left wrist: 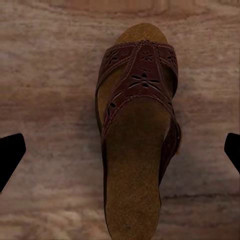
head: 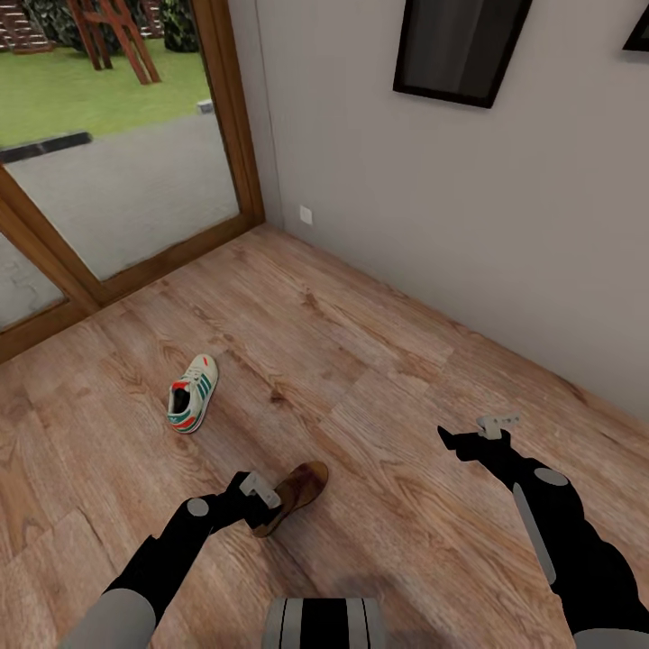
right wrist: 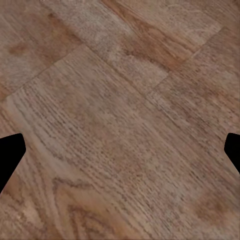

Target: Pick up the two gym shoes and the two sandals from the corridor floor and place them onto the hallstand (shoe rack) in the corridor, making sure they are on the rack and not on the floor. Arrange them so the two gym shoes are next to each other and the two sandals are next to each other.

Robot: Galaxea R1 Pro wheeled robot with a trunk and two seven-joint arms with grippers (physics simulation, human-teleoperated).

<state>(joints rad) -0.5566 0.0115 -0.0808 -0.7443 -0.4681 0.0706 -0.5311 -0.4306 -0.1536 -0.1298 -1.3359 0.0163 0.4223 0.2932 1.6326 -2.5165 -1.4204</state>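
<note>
In the head view, one gym shoe (head: 193, 393) lies alone on the corridor floor (head: 379, 361), cream-white with green stripes and red-orange accents, between the glass door (head: 117, 171) and a brown sandal (head: 296, 492). The sandal lies nearer the robot than the shoe, its heel end hidden under the left tool (head: 255, 494). The left arm reaches forward and low, bent at the elbow. The right arm stretches out well apart from the sandal, its right tool (head: 487, 431) over bare planks near the grey wall (head: 451, 198).

The left wrist view adds the sandal's (left wrist: 136, 145) detail: dark reddish-brown straps with stitched edges and cut-out flower patterns, a tan grainy insole, an open toe. The left tool's fingertips (left wrist: 10, 155) stand wide apart, either side of the sandal, touching nothing.

The right wrist view shows knotted, grained wood planks; the right tool's fingertips (right wrist: 9, 159) are spread wide and hold nothing.
</note>
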